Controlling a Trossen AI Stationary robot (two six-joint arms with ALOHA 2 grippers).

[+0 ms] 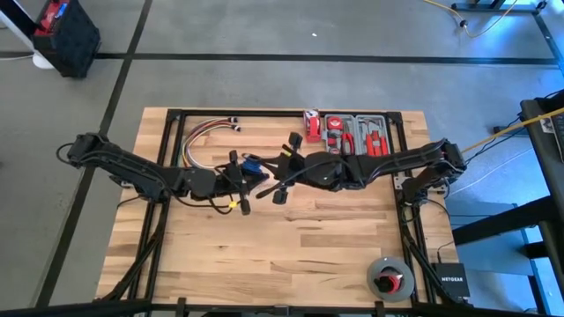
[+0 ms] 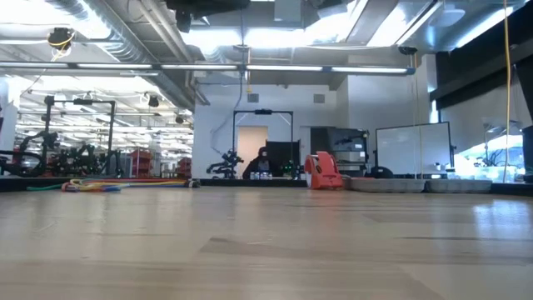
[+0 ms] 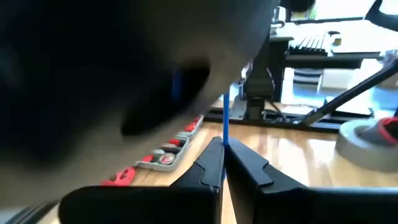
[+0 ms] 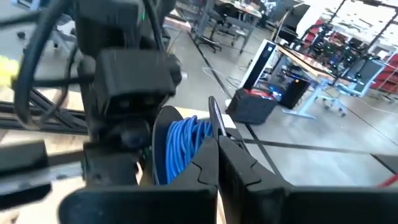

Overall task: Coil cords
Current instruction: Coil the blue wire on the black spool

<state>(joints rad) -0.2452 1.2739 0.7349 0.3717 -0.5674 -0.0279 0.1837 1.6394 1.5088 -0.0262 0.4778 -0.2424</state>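
Note:
The blue cords show as a wound coil held up above the middle of the table, between thin black round rims. My left gripper comes from the left and is shut on a single blue strand. My right gripper comes from the right and is shut at the coil's black rim. In the left wrist view the near black rim is a dark blur hiding most of the coil. My left gripper shows at the top edge of the low view. My left gripper pinches one blue strand between its two fingertips. The strand rises straight and taut from the tips toward the coil, clear of the table. My right gripper is closed on the thin black rim beside the blue coil, which stands out from between its fingertips. The coil is lifted clear of the table. How far back the rim reaches does not show.
A bundle of red, yellow and white wires lies at the far left. An open tool case and a red item lie at the far edge. A tape roll sits near the right front corner.

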